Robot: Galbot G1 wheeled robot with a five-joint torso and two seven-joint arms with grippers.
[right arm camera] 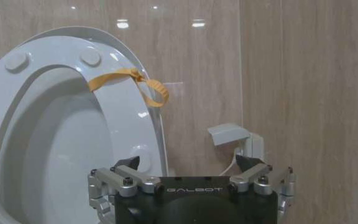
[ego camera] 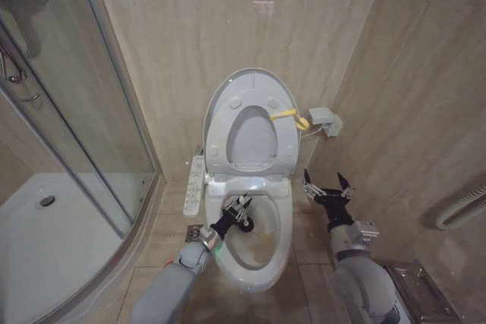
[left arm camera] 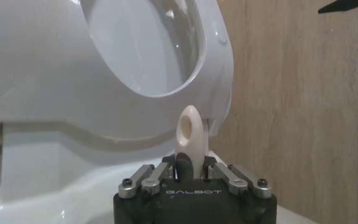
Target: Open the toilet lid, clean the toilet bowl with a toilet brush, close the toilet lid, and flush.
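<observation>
Nearest the head camera is the right arm, its right gripper [ego camera: 328, 184] spread wide and holding nothing, parked over the floor just beside the bowl's right flank, well short of the wall. Across from it, the left gripper [ego camera: 238, 211] is clamped narrow on the toilet brush [left arm camera: 188, 135], whose white looped handle end sticks up between its fingers in the left wrist view. That gripper sits over the left inner side of the toilet bowl [ego camera: 282, 233], with the dark brush head just ahead of it, inside the basin.

Beyond both grippers the toilet lid [ego camera: 250, 77] stands raised against the wall, the seat [ego camera: 282, 140] up with it, a yellow strap [ego camera: 285, 115] looped at its right edge.

By my reading, opening is done and scrubbing is in hand; yellowish staining shows low in the basin, so cleaning looks unfinished. Closing and flushing remain.

Room is tight: a glass shower screen [ego camera: 91, 111] stands off the left arm's outer side, a wall box [ego camera: 325, 121] lies beyond the right gripper, and the raised seat overhangs close behind the left one.
</observation>
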